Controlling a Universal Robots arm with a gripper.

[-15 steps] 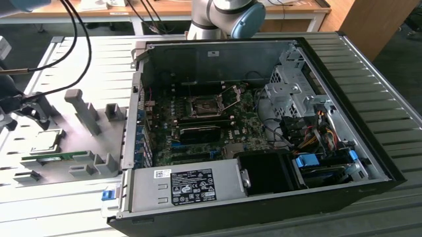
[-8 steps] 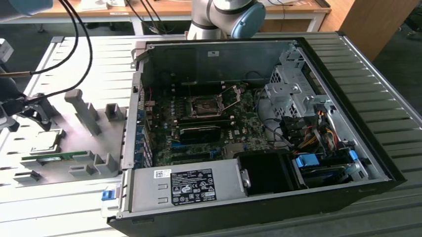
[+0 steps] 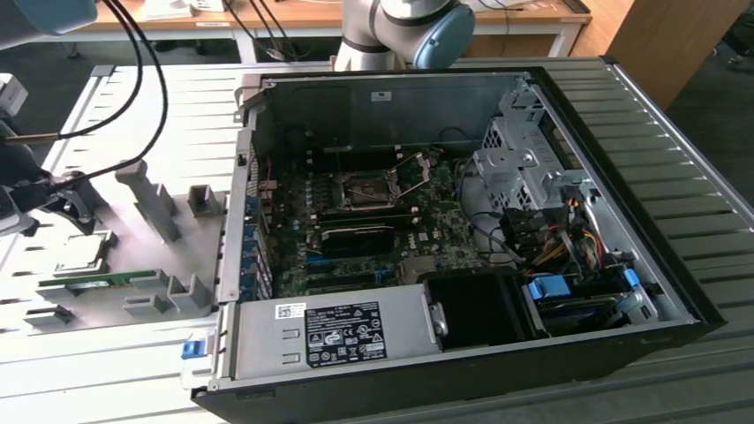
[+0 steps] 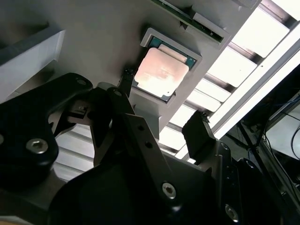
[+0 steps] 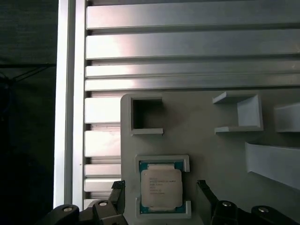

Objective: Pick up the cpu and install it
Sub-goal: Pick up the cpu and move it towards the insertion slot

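First wrist view: cpu (image 5: 161,188), flat in holder recess (image 5: 161,159) near tabletop (image 5: 187,47) edge, sits centred between spread fingers (image 5: 118,191) of open, empty hand (image 5: 159,185).

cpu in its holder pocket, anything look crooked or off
Nothing stands out. The cpu lies flat and square inside its grey holder in both wrist views, and the open gripper has one finger on either side of it.
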